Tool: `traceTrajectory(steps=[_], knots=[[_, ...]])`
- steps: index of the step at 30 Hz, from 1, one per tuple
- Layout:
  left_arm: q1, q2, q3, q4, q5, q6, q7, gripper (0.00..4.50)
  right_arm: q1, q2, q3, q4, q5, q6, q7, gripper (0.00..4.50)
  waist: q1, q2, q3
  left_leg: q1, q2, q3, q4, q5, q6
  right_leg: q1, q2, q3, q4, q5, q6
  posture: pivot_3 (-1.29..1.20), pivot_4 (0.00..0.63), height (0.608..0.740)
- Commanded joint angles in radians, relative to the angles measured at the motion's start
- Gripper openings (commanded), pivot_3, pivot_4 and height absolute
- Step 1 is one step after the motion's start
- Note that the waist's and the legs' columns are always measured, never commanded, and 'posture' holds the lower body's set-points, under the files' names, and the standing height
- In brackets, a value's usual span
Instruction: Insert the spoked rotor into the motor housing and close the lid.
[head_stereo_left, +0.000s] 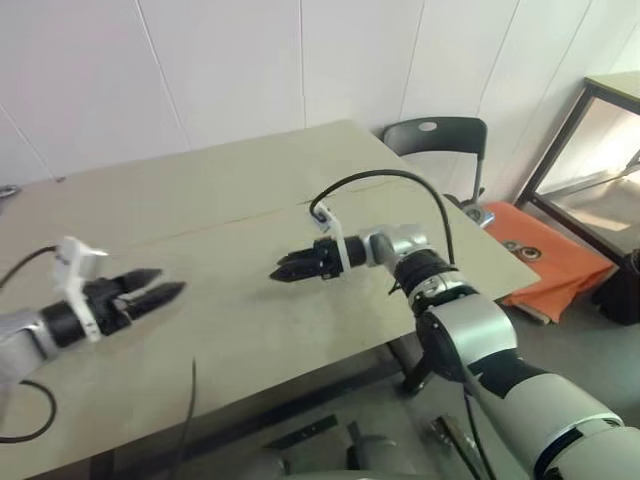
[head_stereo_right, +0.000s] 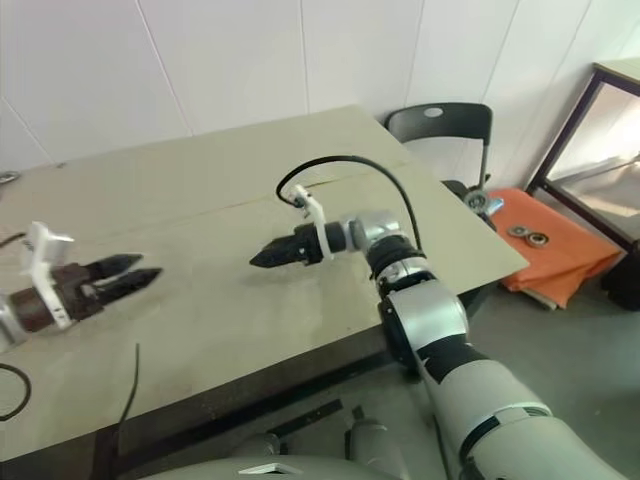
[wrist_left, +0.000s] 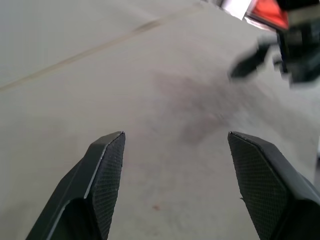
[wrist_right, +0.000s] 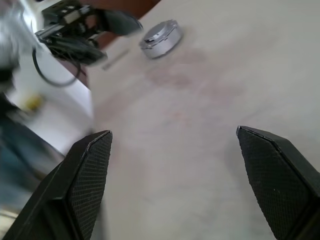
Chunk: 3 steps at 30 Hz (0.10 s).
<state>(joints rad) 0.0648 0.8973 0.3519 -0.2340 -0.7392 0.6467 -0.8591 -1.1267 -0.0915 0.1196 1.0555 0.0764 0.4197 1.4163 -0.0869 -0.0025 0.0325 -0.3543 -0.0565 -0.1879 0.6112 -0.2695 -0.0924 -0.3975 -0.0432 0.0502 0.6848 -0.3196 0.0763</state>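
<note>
Both end effectors over the beige counter (head_stereo_left: 230, 330), nothing held.

Head views: I see the left end effector (head_stereo_left: 158, 287) fingers parted, pointing toward the right one; right end effector (head_stereo_left: 285, 270) pointing back at it, tips reading close together from here.
Left wrist view: fingers (wrist_left: 107, 165) spread wide, bare counter between.
Right wrist view: fingers (wrist_right: 90, 170) spread wide. A squat round silver part (wrist_right: 160, 38) sits flat on the counter beyond the left end effector, flat face up; I cannot tell whether it is housing or lid.
</note>
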Motion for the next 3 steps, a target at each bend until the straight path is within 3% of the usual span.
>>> traceTrajectory(steps=[1,3], knots=[[-0.052,0.021,-0.088,0.019,0.134,-0.155,-0.084,3.5,0.049,-0.004,0.054,-0.121,-0.052,-0.288,-0.031,4.16,-0.008,0.0,0.0,-0.001,0.0,0.0,0.0,0.0,0.0,0.0,0.0,0.0,0.0,0.0,0.0,0.0,0.0,0.74],[-0.068,0.025,-0.134,0.042,0.2,-0.236,-0.132,3.5,0.084,-0.016,0.079,-0.155,-0.07,-0.421,-0.026,4.16,-0.011,0.0,0.0,-0.001,0.001,-0.001,0.0,0.0,0.0,-0.001,0.0,0.0,0.0,0.0,0.0,0.0,0.0,0.74]])
